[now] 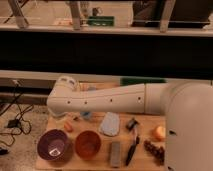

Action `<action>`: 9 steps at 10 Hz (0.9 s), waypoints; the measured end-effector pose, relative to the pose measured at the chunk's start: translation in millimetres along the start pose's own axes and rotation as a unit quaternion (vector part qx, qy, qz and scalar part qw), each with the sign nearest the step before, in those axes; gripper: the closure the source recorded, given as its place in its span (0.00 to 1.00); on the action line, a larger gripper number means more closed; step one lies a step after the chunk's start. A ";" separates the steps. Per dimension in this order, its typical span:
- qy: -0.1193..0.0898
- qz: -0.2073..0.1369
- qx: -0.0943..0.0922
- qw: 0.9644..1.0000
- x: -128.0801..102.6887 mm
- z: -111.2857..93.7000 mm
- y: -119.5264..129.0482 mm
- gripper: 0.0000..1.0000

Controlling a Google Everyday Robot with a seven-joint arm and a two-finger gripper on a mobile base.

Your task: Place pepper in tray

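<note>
The pepper [67, 126], a small orange-red piece, lies on the wooden table [46, 161] near its left side, just behind the purple bowl [54, 146]. The green tray [142, 80] is at the table's back edge; only a strip of its rim shows above my white arm [107, 100]. That arm stretches from the right across to an elbow at the left, above the pepper. My gripper is hidden behind the arm, with its jaws wide apart. The pepper rests free on the table.
An orange bowl [88, 144] stands beside the purple one. A pale blue-grey pad [110, 124], a grey bar [115, 152], a black tool [131, 148], a round orange fruit [159, 132] and dark grapes [154, 148] fill the middle and right. Cables lie on the floor at left.
</note>
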 end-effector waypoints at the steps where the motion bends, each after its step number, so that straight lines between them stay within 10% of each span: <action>1: -0.008 -0.009 0.005 1.000 -6.6 3.1 -5.7 0.20; 9: -0.051 -0.089 0.027 0.994 -23.2 33.4 -15.4 0.20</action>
